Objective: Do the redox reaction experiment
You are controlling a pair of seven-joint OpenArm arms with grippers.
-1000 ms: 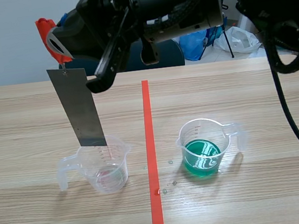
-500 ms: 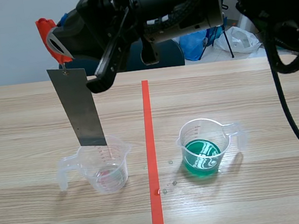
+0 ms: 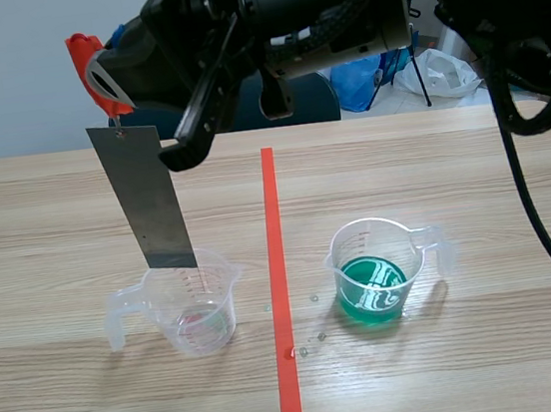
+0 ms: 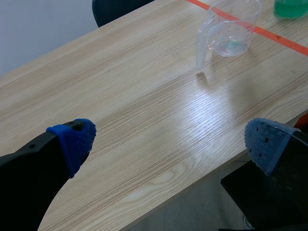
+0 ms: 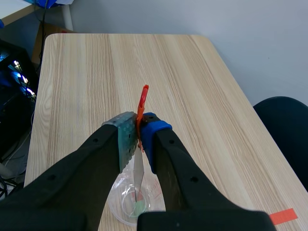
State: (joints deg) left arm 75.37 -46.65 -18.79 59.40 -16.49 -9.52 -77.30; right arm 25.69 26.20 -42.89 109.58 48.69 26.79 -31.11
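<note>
Nothing moves: your right gripper (image 5: 138,138) clamps the orange clip (image 3: 83,51), hanging its metal sheet (image 3: 144,197) over the clear cup (image 3: 195,306) for dipping; left gripper (image 4: 169,142) gapes.

readable text: none | clear beaker (image 3: 194,308): printed scale marks, too small to read

The right arm (image 3: 332,8) was held raised, extended past the middle; the right gripper (image 5: 138,139) was clamped on an orange clip (image 5: 142,101). The left gripper (image 4: 171,142) was held spread wide.
</note>
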